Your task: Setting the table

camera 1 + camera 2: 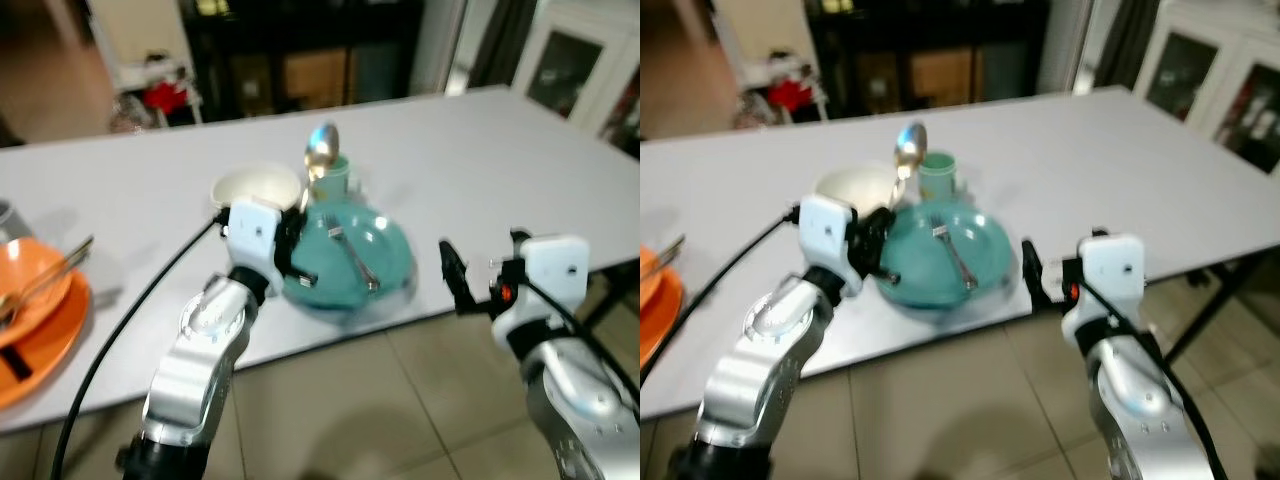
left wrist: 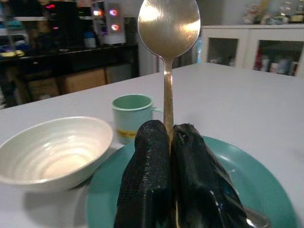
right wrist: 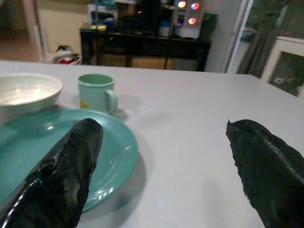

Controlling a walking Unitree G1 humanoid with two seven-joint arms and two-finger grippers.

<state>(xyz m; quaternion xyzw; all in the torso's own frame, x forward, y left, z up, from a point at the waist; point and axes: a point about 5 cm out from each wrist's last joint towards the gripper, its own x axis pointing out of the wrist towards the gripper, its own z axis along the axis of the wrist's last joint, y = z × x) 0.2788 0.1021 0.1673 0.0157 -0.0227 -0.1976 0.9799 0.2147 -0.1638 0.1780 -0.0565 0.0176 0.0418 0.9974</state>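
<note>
the white desk (image 1: 520,170) runs wide and bare to the robot's right and toward the far side, while its near edge passes just under the teal plate (image 1: 385,262), which sits close to that edge. the left gripper (image 2: 172,137) is over the near-left rim of the plate, its two black fingers pressed tight together on the handle of a spoon (image 2: 168,28). the spoon stands upright, silver and shiny, its oval bowl topmost, above the mint green mug (image 1: 333,176) behind the plate. a fork (image 1: 352,252) lies on the plate, slanted across its middle. a cream ribbed bowl (image 1: 256,187) rests just beside the plate's far-left rim, near the mug. the right gripper (image 3: 166,156) hovers at the desk's near edge, just right of the plate, its fingers spread well apart and holding nothing. at the far left of the desk is an orange plate (image 1: 45,330) with utensils on it, well apart from the rest.
</note>
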